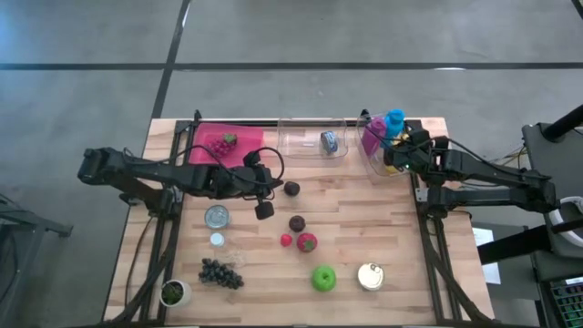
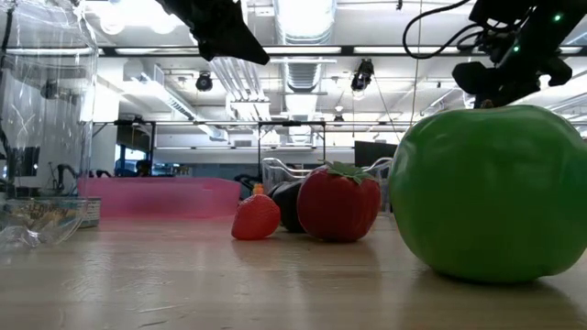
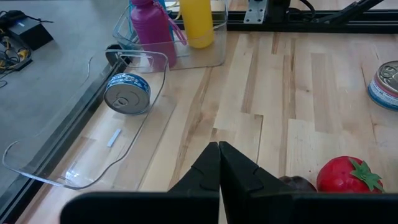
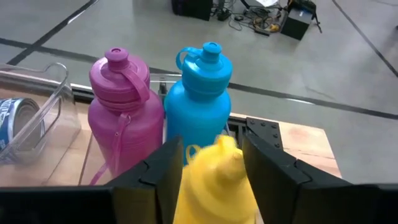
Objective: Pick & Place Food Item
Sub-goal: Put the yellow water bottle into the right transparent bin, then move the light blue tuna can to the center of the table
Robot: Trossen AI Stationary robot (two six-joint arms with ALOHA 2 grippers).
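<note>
Starting at the right gripper [image 4: 211, 149]: it sits at the far right of the table, over the clear plastic bin [image 1: 373, 162], set around the top of the yellow plastic squeeze bottle [image 4: 217, 177]. I cannot tell whether it grips the bottle or is loose around it. The bottle stands upright with its long axis vertical, so it lies straight under and between this gripper, not off to a side. On the wrist view the sky-blue plastic bottle with a loop cap [image 4: 205, 106] stands just beyond the yellow one, and the magenta plastic bottle [image 4: 121, 118] just beside the blue; all three are in the same bin. Judgement: the next move turns on backing away toward the near side, since any sideways drift would knock the neighbours.

To the left along the far edge, a blue-labelled tin can [image 1: 329, 140] lies on its side in a second clear tray [image 1: 301, 146].

Left gripper [image 3: 219, 146] is pinched closed and empty, hanging over the table's middle, well apart from the bin. Right arm is clearly nearer.
</note>
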